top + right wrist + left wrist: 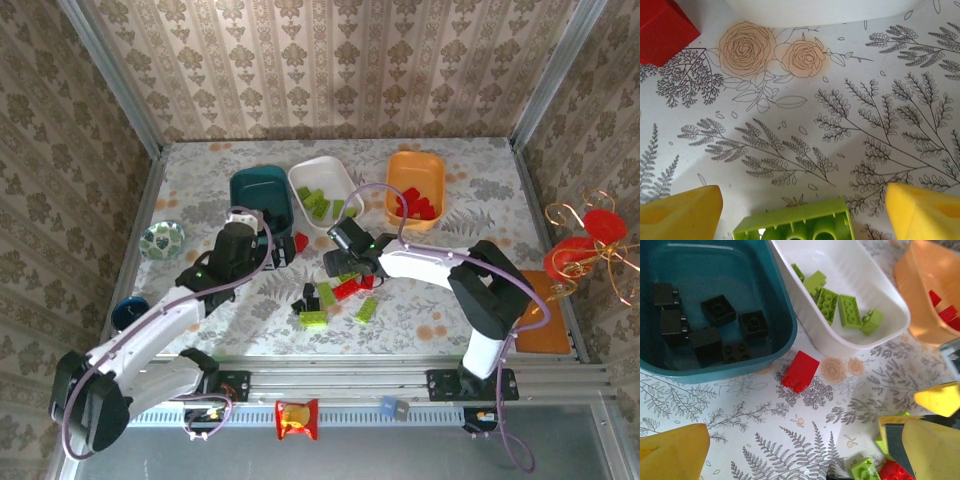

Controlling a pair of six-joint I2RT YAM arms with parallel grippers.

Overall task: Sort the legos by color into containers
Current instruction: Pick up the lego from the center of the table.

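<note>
Lime green brick (pixel 795 224) sits on the surface (pixel 840 125) in the near-middle pile, straddled by my right end effector (pixel 802 192), fingers apart and nothing clamped, probably lined up to grab it for the white tub (pixel 890 330), where the greens sit. Blacks are in the dark teal tub (pixel 782 340), reds in the orange tub (pixel 910 290). My left end effector (pixel 800 450) hovers wide open and empty, just left of a loose red brick (pixel 800 371), likely its pick.

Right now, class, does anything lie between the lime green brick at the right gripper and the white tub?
Nothing visible does. Bare patterned cloth runs from the lime green brick to the white tub; the red brick lies off to the side.
</note>
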